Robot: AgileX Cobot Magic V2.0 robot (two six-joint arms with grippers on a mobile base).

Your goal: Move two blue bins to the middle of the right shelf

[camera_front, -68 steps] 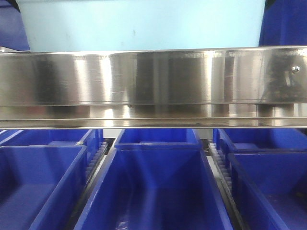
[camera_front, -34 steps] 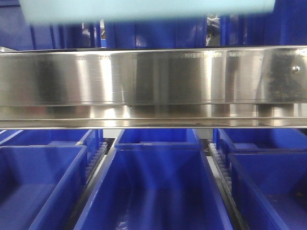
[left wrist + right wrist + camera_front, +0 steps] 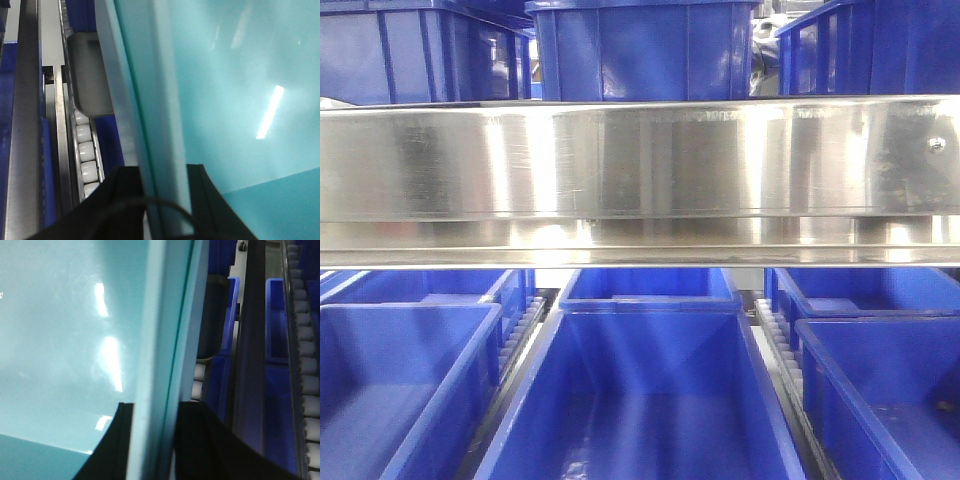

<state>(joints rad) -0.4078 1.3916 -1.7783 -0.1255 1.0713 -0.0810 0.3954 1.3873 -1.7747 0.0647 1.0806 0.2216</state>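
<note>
Above rail point(image 3: 640, 160) at 12 o'clock, lifted bin point(image 3: 225, 100) out of the front view, gripping its walls with left hand point(image 3: 159, 175) and right hand point(image 3: 156, 412), so probably freed for carrying.

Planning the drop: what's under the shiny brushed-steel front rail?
Open-topped dark royal-blue plastic bins in rows, white roller tracks between them. The shiny brushed-steel rail covers whatever lies farther back.

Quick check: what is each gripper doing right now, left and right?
Left gripper: closed on a wall of the pale light-blue rectangular plastic bin.
Right gripper: also closed on a wall of that bin.
</note>
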